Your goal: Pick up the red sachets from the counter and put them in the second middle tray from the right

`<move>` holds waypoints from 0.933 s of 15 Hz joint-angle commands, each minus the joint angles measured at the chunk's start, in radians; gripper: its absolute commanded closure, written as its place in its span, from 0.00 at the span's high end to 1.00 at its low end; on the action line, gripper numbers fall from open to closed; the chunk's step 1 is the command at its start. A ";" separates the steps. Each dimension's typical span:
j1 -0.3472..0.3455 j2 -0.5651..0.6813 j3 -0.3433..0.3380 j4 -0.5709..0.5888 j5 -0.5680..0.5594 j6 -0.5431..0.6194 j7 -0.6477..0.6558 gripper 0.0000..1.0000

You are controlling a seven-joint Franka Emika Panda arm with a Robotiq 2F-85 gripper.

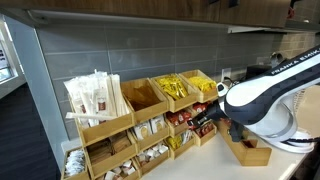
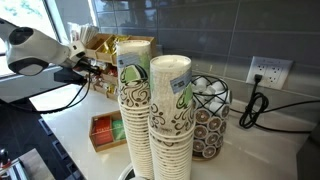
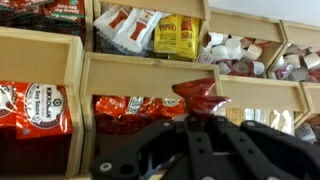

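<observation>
Wrist view shows the black tool (image 3: 197, 122) pinching 1 glossy, crinkled red sachet (image 3: 200, 95) before light-wood bins (image 3: 140, 68).

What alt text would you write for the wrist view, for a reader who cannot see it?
The gripper pinches a red sachet in front of a wooden rack, close to a bin holding a pile of red sachets. Bins above hold yellow packets and small cups.
</observation>
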 commanded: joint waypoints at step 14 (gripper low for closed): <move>0.180 -0.004 -0.117 0.001 0.006 0.151 0.000 0.07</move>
